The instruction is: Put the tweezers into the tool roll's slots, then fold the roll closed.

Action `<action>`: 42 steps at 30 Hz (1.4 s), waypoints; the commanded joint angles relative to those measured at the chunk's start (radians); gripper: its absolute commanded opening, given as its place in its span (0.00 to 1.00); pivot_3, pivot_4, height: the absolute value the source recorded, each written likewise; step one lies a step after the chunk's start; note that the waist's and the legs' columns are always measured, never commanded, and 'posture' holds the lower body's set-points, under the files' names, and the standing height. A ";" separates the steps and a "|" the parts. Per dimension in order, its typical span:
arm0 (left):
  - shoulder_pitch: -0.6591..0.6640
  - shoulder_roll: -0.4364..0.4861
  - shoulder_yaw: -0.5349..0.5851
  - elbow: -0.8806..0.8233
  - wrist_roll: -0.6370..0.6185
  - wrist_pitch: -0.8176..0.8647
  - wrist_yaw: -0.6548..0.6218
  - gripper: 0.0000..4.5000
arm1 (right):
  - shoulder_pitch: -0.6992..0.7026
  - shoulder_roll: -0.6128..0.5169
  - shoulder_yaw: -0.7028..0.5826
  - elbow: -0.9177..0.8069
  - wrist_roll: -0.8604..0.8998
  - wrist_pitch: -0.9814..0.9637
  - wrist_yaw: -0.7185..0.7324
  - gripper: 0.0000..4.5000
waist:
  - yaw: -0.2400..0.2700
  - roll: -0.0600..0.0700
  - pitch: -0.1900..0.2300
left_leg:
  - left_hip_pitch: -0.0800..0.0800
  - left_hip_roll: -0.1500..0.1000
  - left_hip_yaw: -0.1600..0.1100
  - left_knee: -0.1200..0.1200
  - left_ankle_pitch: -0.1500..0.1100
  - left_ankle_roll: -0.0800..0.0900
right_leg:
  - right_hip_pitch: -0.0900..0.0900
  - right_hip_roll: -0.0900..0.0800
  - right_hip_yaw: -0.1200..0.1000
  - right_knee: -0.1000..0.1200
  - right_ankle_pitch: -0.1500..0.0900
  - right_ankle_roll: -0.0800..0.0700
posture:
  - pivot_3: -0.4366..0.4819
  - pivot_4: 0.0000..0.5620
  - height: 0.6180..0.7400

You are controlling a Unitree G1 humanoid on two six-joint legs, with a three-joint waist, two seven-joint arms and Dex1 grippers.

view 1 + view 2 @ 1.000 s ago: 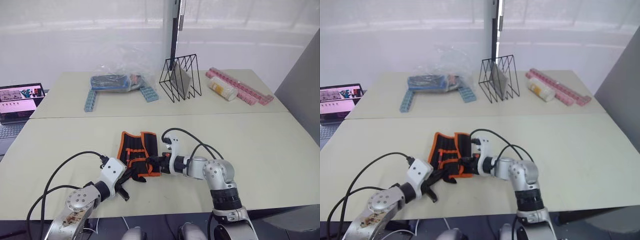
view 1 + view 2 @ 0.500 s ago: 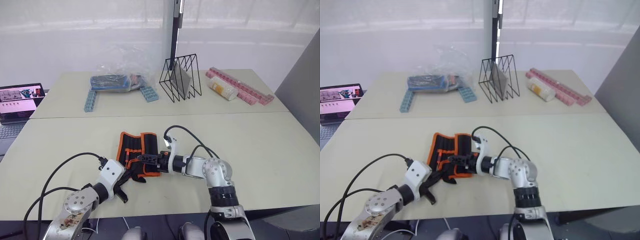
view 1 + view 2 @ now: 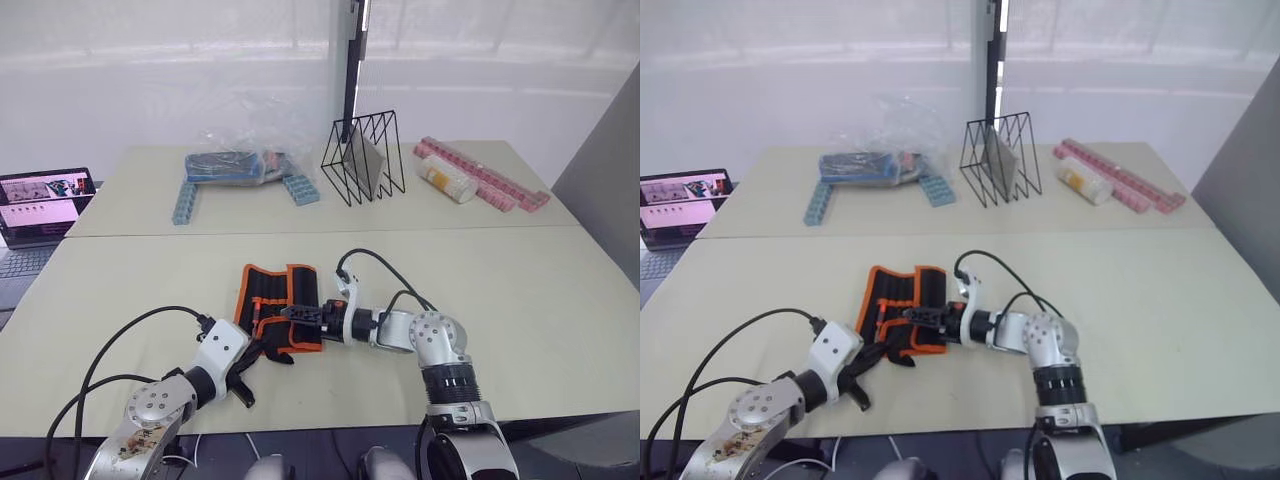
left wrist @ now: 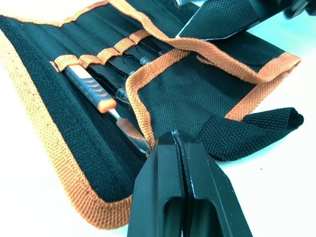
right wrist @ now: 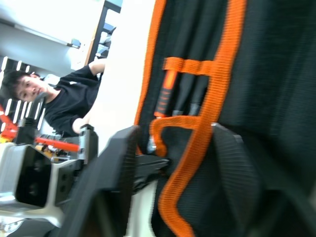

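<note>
Jaws: left gripper (image 4: 180, 140) was pinched together at tool roll (image 3: 280, 303) edge; right gripper (image 3: 293, 313) was partly open, roll flap between its fingers.

— What is the room like?
— Two pale tables (image 3: 560, 290) stand edge to edge before a bright white curtain (image 3: 180, 70).
— Anything else?
— A dark pole (image 3: 349, 60) rises behind the far table; a grey panel (image 3: 605, 170) stands at the right.

Table (image 3: 520, 290) — tool roll (image 3: 278, 308) (open), wire rack (image 3: 364, 157), perhaps bagged blocks (image 3: 235, 165).
</note>
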 commanded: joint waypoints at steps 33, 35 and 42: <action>0.125 -0.044 0.574 -0.216 -0.592 0.325 0.057 0.31 | 0.074 -0.257 0.482 -0.012 -0.558 -0.781 0.366 0.00 | -0.003 -0.004 0.003 | -0.003 0.002 -0.002 -0.002 0.000 -0.001 | -0.002 0.001 0.000 -0.008 0.002 -0.001 | 0.48 0.27 0.87; 0.114 -0.066 0.560 -0.185 -0.610 0.349 0.101 0.47 | 0.074 -0.259 0.483 -0.018 -0.566 -0.790 0.370 0.00 | 0.004 -0.004 0.003 | -0.003 0.001 -0.003 -0.002 0.001 -0.002 | -0.002 0.001 -0.001 -0.008 0.002 -0.001 | 0.48 0.27 0.87; 0.038 -0.158 0.459 -0.127 -0.661 0.380 0.189 0.69 | 0.068 -0.263 0.471 -0.028 -0.580 -0.794 0.374 0.00 | 0.004 -0.009 0.004 | -0.003 0.000 -0.003 -0.001 0.001 -0.003 | 0.000 0.001 -0.002 -0.009 0.004 0.000 | 0.48 0.27 0.87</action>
